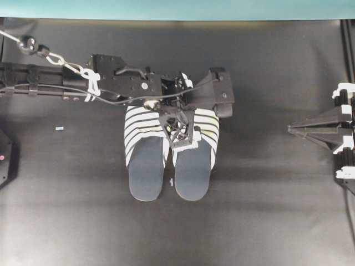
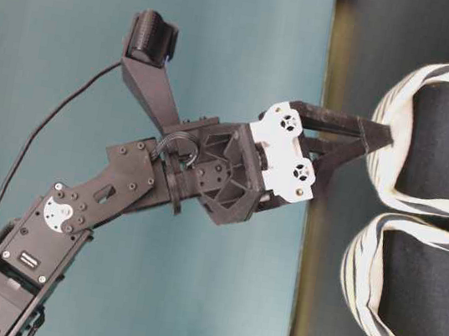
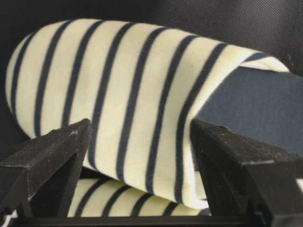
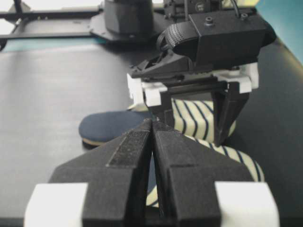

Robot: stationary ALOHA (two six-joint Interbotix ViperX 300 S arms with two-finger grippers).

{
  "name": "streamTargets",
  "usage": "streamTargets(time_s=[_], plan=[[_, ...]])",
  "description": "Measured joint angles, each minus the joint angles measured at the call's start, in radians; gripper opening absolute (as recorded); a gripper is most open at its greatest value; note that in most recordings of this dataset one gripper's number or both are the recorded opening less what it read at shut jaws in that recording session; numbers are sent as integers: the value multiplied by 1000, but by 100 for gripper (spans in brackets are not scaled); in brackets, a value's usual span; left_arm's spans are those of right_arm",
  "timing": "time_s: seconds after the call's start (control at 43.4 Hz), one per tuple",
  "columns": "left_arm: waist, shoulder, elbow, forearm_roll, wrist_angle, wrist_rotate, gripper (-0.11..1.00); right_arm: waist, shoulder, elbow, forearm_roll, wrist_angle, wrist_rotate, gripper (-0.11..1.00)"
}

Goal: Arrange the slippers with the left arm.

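Left gripper, jaws spread wide, straddles the striped upper of the right-hand slipper without pinching it. The slippers sit side by side mid-surface, toes toward the far edge, heels toward the near edge. Over at the right edge, the right gripper rests with jaws pressed together.

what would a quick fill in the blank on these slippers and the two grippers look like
1. The two slippers lie ____ on the black table.
2. Their uppers are striped cream and dark ____.
3. The left gripper has its fingers on either side of one slipper's ____.
4. The right gripper has its jaws ____.

Missing words: side by side; navy; upper; shut
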Motion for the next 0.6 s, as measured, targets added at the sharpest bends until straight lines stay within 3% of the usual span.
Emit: streamTargets(time_s=[0.346, 0.599], plan=[[-29, -11, 0, 0, 15, 11, 80, 0, 0, 2, 0, -9, 0, 0], [-80, -179, 21, -2, 14, 14, 80, 0, 0, 6, -2, -11, 0, 0]])
